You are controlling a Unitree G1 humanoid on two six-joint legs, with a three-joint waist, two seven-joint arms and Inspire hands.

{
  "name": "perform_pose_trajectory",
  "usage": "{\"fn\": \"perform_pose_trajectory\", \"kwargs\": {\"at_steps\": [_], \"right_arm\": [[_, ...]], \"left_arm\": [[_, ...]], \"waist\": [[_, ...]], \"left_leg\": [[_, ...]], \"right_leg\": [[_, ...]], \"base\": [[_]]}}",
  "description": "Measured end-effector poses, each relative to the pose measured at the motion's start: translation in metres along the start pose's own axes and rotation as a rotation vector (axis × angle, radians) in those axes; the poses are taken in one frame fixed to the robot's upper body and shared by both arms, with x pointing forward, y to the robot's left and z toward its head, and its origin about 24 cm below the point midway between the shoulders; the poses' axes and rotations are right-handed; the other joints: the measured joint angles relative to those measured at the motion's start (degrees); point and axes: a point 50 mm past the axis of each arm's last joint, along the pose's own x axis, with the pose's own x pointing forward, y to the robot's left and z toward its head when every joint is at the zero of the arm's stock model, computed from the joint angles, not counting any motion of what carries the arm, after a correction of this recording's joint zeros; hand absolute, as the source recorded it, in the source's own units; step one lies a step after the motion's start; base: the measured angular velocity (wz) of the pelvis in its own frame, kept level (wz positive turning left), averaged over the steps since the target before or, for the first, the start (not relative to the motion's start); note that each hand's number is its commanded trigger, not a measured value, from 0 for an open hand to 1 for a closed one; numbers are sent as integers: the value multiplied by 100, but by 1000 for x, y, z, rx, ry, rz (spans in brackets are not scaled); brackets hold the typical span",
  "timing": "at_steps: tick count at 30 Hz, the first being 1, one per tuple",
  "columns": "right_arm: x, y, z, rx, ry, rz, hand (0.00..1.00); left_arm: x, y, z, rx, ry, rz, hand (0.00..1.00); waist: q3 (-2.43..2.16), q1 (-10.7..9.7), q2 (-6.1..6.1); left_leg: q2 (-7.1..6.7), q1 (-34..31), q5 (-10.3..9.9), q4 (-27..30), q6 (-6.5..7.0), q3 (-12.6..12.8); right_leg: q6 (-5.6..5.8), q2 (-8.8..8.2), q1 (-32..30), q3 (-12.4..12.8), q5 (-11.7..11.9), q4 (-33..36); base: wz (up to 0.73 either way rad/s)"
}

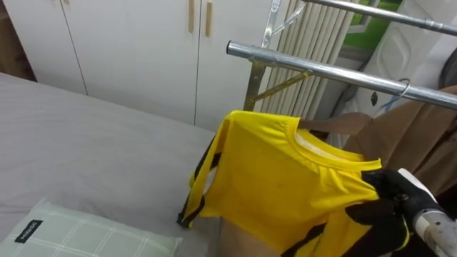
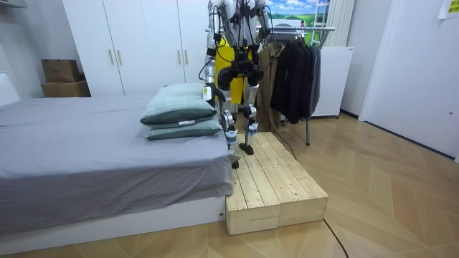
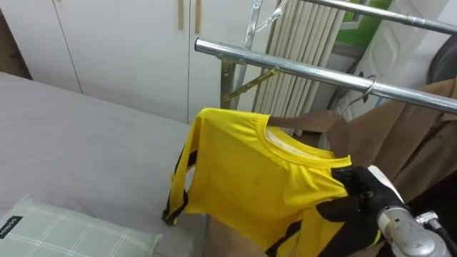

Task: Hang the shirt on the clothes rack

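Note:
A yellow shirt (image 1: 285, 178) with black trim hangs spread out just below the lower metal rail (image 1: 321, 68) of a clothes rack, its collar facing up and to the right. My right hand (image 1: 393, 196) comes in from the lower right, its dark fingers curled on the shirt's right shoulder. The shirt's left side droops over the edge of the bed (image 1: 86, 143). In the room view I stand on a wooden platform (image 2: 272, 179) between the bed and the rack, holding the shirt (image 2: 228, 68) in front of me. My left hand (image 2: 206, 89) is low beside the pillows near the room view's middle.
A second rail (image 1: 371, 14) runs higher up. A hanger hook (image 1: 403, 89) holds a brown coat (image 1: 407, 135) at the right, and dark clothes (image 2: 294, 72) fill the rack. White wardrobe doors (image 1: 128, 43) stand behind the bed. A checked pillow (image 1: 78, 232) lies at lower left.

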Motion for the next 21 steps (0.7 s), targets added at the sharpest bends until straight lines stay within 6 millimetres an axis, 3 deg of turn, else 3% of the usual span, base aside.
{"fn": "perform_pose_trajectory", "kwargs": {"at_steps": [10,12,13,15,16,17,18,19,20,21], "right_arm": [[8,-5,-14,26,78,23,100],[7,-5,-14,28,75,27,85],[7,-5,-14,28,75,27,100],[7,-5,-14,29,77,28,100],[7,-5,-14,29,78,29,90],[7,-5,-15,30,80,31,73],[7,-4,-15,30,81,32,27],[7,-4,-15,29,81,33,17],[8,-4,-16,29,84,33,0],[8,-4,-17,31,86,31,0]], "left_arm": [[0,1,3,6,-9,1,0],[0,1,3,6,-9,-3,0],[0,1,3,6,-9,-3,0],[0,2,3,6,-9,-4,0],[0,2,3,6,-9,-4,0],[0,2,3,6,-9,-3,0],[0,2,3,6,-9,-3,0],[0,2,3,6,-9,-3,0],[0,2,3,6,-11,-2,0],[0,2,3,6,-11,-1,0]], "waist": [[2,4,8],[7,6,17],[9,10,19],[10,17,21],[10,17,21],[10,20,21],[10,24,21],[10,26,20],[8,33,18],[6,36,15]], "left_leg": [[0,31,9,-8,-7,-102],[5,39,8,-12,-7,-102],[5,42,8,-13,-7,-102],[5,55,8,-14,-7,-103],[5,59,8,-14,-7,-102],[4,62,8,-14,-7,-103],[4,61,8,-12,-7,-103],[4,62,7,-12,-7,-103],[4,63,7,-24,-7,-102],[5,66,7,-25,-8,-102]], "right_leg": [[0,-10,47,-95,1,-87],[1,-6,56,-96,1,-96],[1,-6,59,-96,1,-97],[2,-6,72,-95,0,-98],[2,-7,76,-94,0,-97],[2,-7,81,-93,0,-96],[2,-8,84,-91,0,-94],[2,-7,85,-90,0,-93],[2,-7,87,-91,0,-89],[1,-6,90,-91,0,-87]], "base": [[5],[0],[0],[0],[0],[0],[0],[0],[0],[0]]}}
